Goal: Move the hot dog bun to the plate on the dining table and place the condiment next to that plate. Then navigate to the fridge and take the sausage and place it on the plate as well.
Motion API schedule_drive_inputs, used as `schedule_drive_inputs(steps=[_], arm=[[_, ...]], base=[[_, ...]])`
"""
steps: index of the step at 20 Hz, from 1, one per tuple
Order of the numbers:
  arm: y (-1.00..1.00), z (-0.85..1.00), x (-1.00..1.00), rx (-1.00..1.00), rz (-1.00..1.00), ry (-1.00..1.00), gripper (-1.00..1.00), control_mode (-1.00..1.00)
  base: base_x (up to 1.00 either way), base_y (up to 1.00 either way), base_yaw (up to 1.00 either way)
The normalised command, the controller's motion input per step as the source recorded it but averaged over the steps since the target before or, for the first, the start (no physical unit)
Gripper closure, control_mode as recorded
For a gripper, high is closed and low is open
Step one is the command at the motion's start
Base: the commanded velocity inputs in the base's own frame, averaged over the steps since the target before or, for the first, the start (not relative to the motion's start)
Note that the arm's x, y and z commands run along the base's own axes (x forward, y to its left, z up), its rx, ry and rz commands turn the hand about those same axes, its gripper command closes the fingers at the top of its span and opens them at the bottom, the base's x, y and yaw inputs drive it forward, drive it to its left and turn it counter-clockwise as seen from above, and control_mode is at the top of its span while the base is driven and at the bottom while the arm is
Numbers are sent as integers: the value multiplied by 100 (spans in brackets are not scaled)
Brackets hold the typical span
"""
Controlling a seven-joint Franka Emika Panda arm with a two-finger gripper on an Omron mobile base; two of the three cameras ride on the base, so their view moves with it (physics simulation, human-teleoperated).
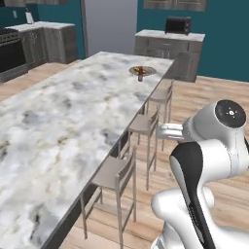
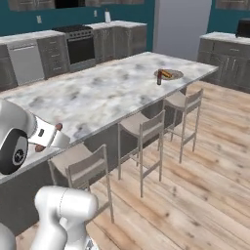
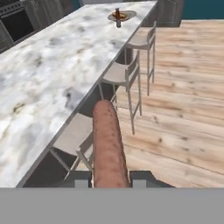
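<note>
Long reddish-brown sausage (image 3: 107, 144) pinched between the two dark finger tips of the gripper (image 3: 110, 178), sticking straight out ahead of the hand; likely carried this way for the drive toward the plate. In the right base view its brown ends poke out either side of the gripper (image 2: 49, 137), held low just beside the near table edge. Round grey-tan plate with darker rim (image 1: 150, 71) far off at the far right end of the large white-grey marble dining table (image 1: 58, 121); small golden-orange hot dog bun (image 2: 166, 73) already on it, slim red condiment bottle (image 2: 159, 78) upright, at the plate's near edge, touching or just apart cannot be told. Bun and condiment steps look done; sausage drop remaining. Three grey bar stools (image 2: 149, 129) lined along the table's right side between base and plate, so approach probably along the wooden floor (image 3: 183, 109) past them. Plain grey panel (image 1: 110, 26) at far wall beyond the table. Black toaster oven (image 1: 178, 25) on far right counter, dark stove (image 2: 81, 46) far left.
</note>
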Motion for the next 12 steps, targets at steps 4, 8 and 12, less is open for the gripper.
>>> schedule_drive_inputs(steps=[4, 8, 12], arm=[[0, 0, 0, 0, 0, 0, 100, 100], [0, 0, 0, 0, 0, 0, 100, 100], [0, 0, 0, 0, 0, 0, 100, 100]], base=[[100, -100, 19], [100, -100, 19], [100, -100, 20]])
